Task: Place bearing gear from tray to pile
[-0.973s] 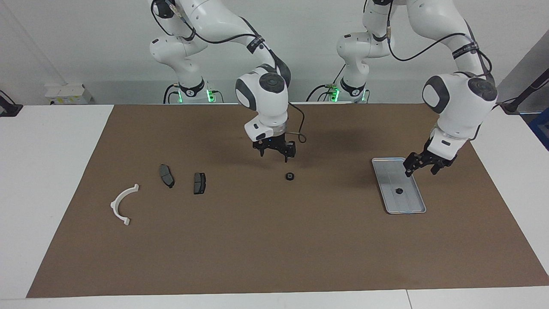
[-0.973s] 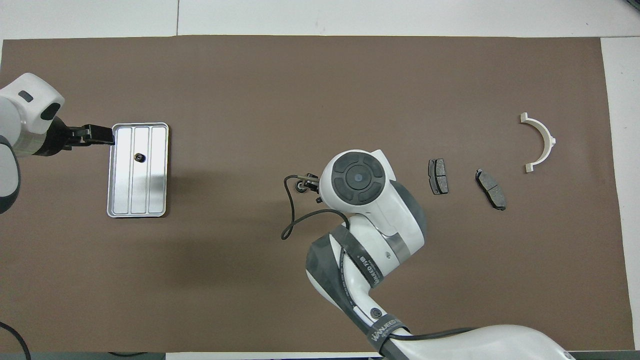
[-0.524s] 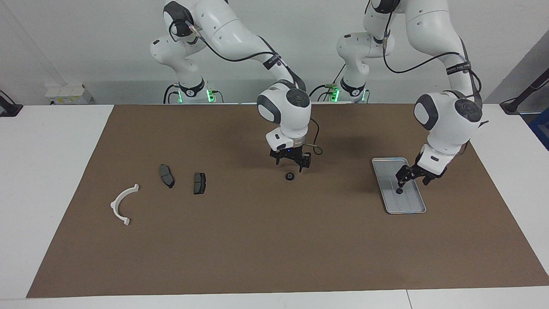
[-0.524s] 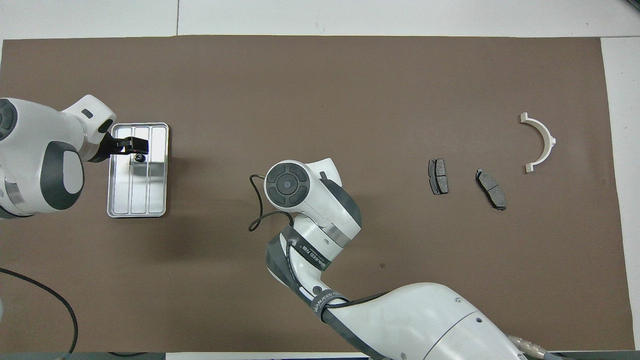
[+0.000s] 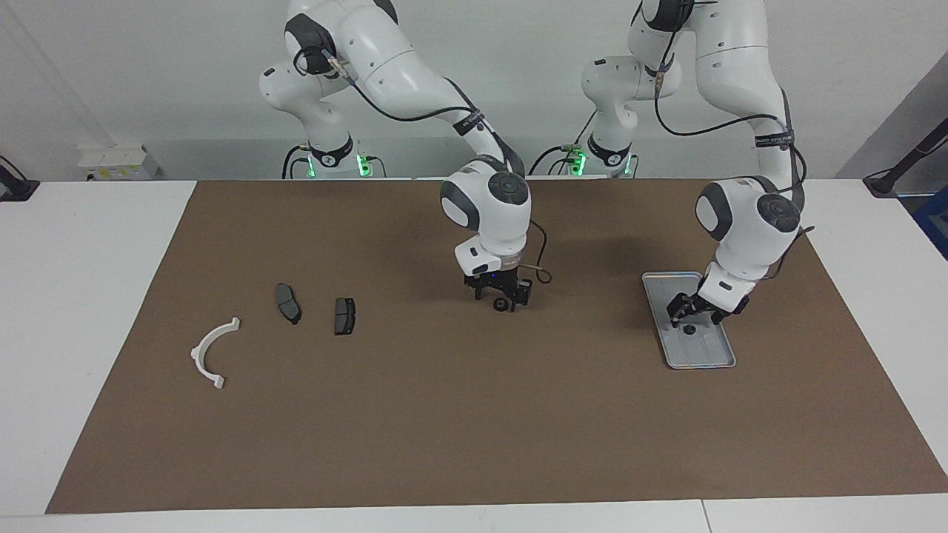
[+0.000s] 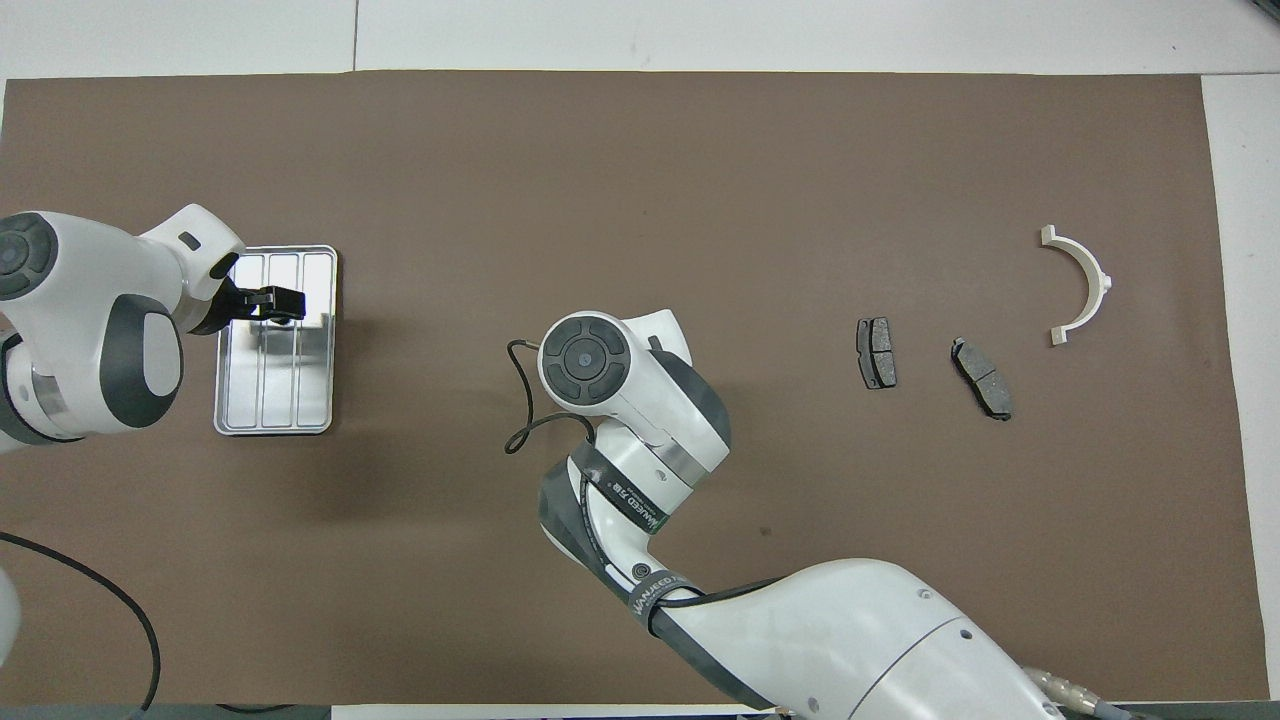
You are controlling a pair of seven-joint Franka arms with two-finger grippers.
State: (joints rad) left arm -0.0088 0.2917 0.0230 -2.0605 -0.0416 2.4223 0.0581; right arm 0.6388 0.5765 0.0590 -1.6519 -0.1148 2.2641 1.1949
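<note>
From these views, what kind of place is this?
Likely a robotics lab bench: two fixed arms, a brown mat on a white table, and sorted parts: brake pads, a white bracket, a metal tray.

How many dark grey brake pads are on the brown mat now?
2. One brake pad lies toward the right arm's end of the table; the other brake pad lies beside it, closer to the white bracket. None seems hidden.

The scene is evenly lit, seemingly from above; soft shadows are cast under both arms, and glare is seen on the tray (image 6: 318, 300).
</note>
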